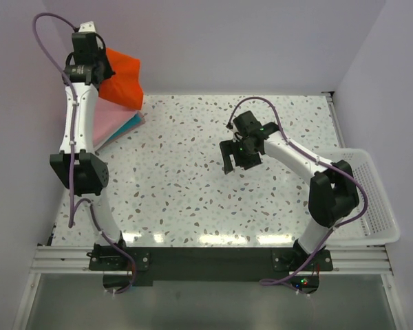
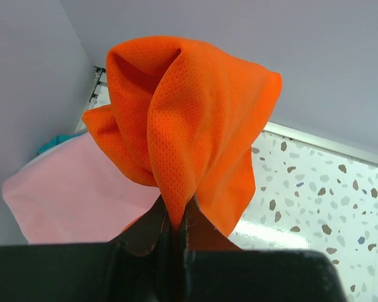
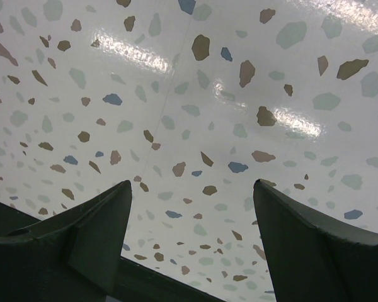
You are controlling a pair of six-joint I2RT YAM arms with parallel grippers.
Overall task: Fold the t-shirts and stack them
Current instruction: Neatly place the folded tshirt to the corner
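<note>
My left gripper (image 1: 100,69) is shut on the bright orange-red t-shirt (image 1: 122,80) and holds it bunched in the air above the far left corner. In the left wrist view the orange shirt (image 2: 189,126) rises from between my shut fingers (image 2: 152,228). Below it lies the folded pink t-shirt (image 1: 113,120), also in the left wrist view (image 2: 75,192), on top of the folded teal t-shirt (image 1: 133,126), of which only an edge shows. My right gripper (image 1: 233,163) is open and empty above the bare middle of the table; its view shows only tabletop between its fingers (image 3: 94,233).
A white plastic mesh basket (image 1: 375,199) stands at the right edge of the speckled table (image 1: 186,172). Walls close in the table on the left, back and right.
</note>
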